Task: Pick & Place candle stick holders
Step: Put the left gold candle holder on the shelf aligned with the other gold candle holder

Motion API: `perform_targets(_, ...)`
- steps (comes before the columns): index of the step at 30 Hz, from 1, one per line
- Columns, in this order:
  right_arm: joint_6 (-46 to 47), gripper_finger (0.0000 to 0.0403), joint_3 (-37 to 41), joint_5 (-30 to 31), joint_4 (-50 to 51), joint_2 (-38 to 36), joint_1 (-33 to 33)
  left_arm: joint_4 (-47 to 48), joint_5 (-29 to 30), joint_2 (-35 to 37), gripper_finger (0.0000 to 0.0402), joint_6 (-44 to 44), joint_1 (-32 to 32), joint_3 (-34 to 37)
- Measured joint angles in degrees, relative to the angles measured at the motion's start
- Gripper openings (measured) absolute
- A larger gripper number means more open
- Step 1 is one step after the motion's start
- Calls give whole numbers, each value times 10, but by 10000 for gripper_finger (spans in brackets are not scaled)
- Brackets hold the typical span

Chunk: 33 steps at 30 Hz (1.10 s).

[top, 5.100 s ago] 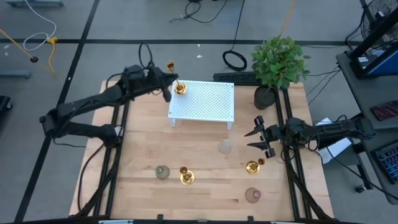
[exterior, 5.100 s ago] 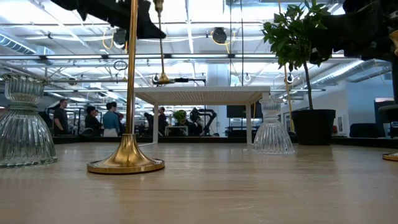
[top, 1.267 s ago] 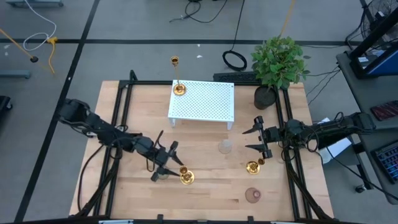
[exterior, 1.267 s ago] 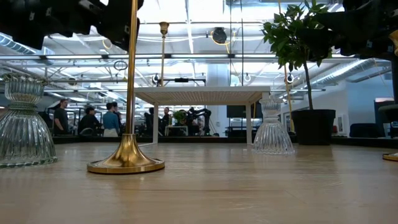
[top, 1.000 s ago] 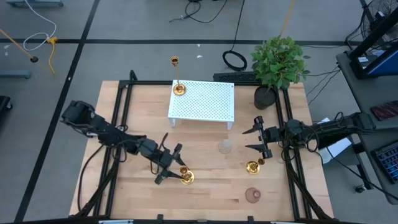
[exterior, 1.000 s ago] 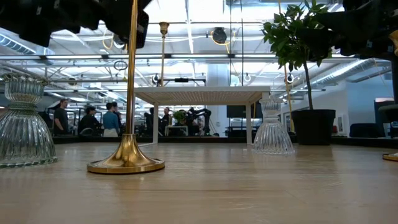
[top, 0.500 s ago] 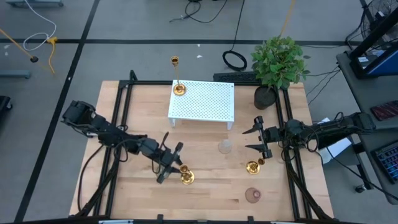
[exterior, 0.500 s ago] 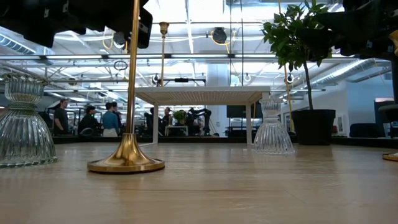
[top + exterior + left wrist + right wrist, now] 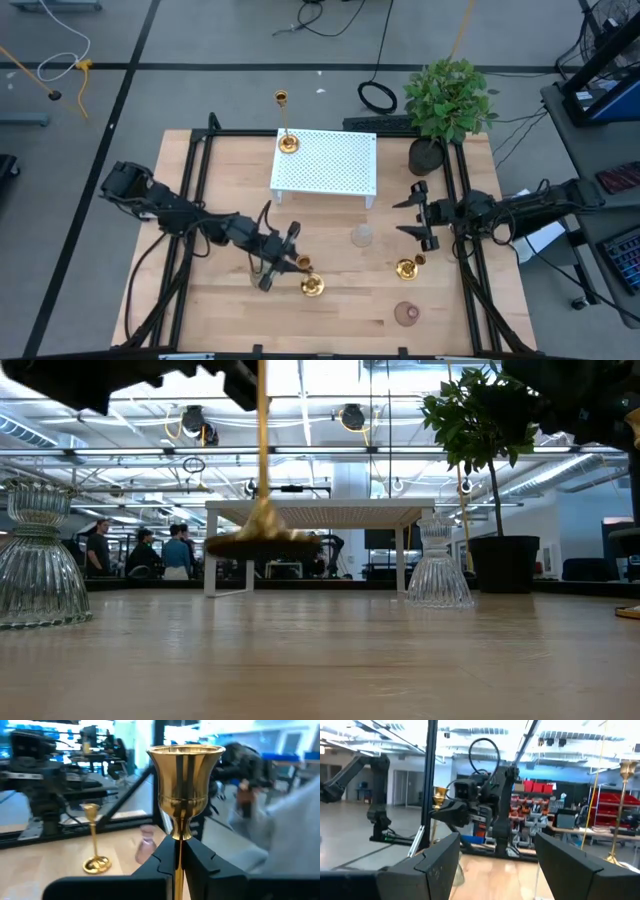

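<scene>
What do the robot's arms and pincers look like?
Both arms are black and thin, made of long jointed pieces with chunky round elbows and black cables looping along them. The left pincer and the right pincer each end in two flat, pointy black fingers. Up close, those fingers look wide, matte and angular. No coloured markings show.

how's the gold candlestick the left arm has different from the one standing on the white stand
The gold candlestick in the left gripper is clamped by its stem between the jaws; the candlestick on the white stand stands free, untouched.

The held candlestick hangs off the table with its base in the air; the other rests on the white stand.

Both are shiny gold with round bases and cup tops.
</scene>
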<state>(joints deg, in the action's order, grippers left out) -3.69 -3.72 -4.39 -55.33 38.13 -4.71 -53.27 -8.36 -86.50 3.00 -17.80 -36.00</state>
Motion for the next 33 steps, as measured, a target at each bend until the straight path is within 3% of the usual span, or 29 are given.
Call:
perform_targets(7, 34, 246, -73, -1, -7, 113, -12, 34, 9, 0, 28, 64, 58, -41)
perform_targets(20, 83, 206, -269, -1, 14, 381, -23, 61, 20, 0, 26, 9, 102, -58)
perform_targets(26, 120, 206, -330, -1, 20, 459, -21, 58, 40, 0, 17, -18, 102, -58)
perform_targets(33, 120, 205, -362, -1, 23, 501, -20, 39, 54, 0, 24, -21, 103, -59)
